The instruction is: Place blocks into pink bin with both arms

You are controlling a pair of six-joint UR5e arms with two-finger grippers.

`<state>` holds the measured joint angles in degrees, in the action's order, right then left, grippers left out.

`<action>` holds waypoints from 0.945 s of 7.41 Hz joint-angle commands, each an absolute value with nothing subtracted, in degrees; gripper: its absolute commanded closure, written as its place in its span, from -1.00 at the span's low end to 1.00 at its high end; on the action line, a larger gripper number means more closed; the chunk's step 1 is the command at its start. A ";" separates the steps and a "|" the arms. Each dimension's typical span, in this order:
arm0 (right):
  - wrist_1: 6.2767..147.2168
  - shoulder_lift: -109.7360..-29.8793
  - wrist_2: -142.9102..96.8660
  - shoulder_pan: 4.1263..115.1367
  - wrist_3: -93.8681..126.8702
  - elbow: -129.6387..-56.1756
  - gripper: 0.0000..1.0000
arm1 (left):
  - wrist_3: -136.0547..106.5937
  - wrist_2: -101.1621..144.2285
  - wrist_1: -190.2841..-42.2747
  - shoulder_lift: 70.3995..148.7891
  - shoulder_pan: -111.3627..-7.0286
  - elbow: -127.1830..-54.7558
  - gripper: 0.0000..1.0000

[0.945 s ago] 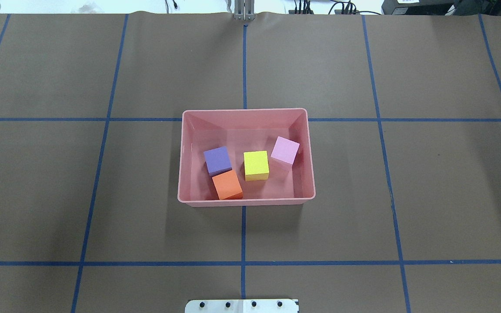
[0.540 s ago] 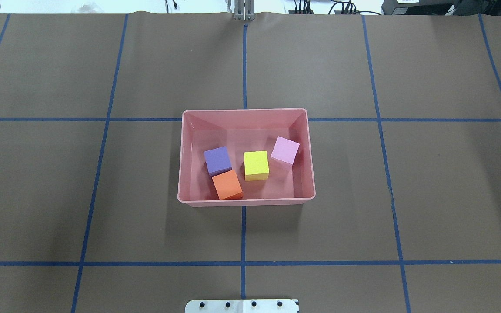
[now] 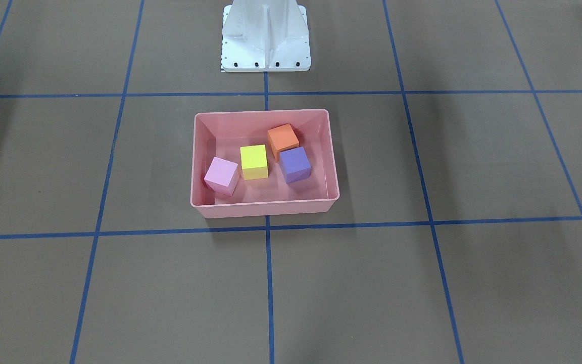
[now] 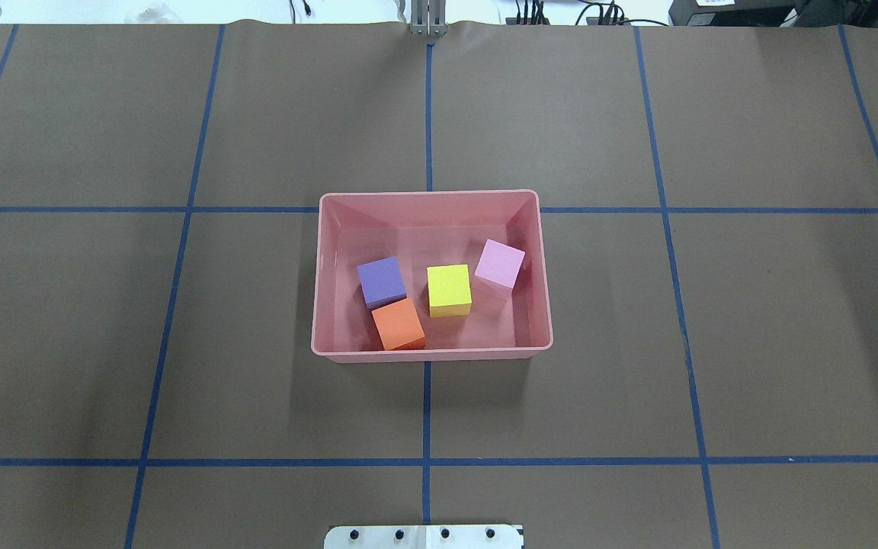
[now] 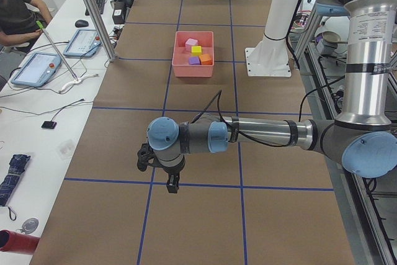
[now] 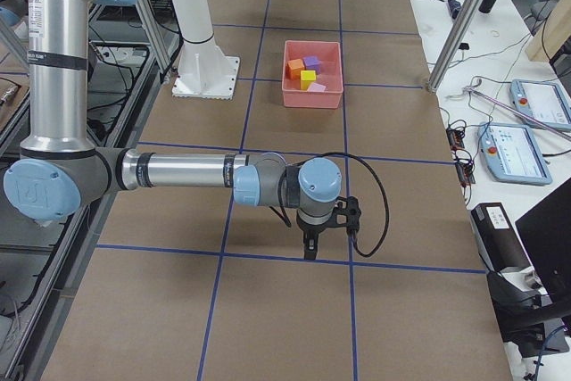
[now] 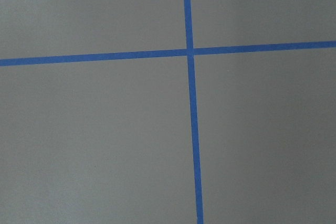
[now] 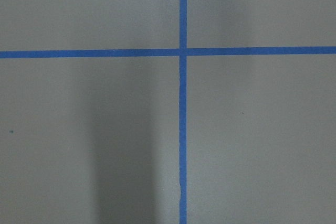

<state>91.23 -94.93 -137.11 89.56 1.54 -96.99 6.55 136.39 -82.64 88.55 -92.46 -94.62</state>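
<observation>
Matt foam blks point(image 4: 449, 290), glossy plastic bin point(image 4: 431, 352)

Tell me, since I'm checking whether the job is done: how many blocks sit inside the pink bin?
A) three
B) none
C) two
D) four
D: the purple block, orange block, yellow-green block and light pink block all lie within the walls of the pink bin.
</observation>
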 commanded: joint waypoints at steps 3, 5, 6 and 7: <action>91.23 -94.83 -137.11 89.56 1.58 -96.94 -1.00 | 1.17 133.59 -82.79 89.21 -90.27 -95.09 -1.00; 91.23 -94.83 -137.11 89.56 1.58 -96.86 -1.00 | 1.14 133.68 -84.80 89.47 -90.09 -95.01 -1.00; 91.23 -94.92 -137.11 89.56 1.58 -96.86 -1.00 | 1.14 133.59 -88.03 88.78 -90.09 -94.75 -1.00; 91.23 -94.92 -137.20 89.56 1.58 -96.94 -1.00 | 1.14 133.51 -89.63 88.51 -90.09 -94.57 -1.00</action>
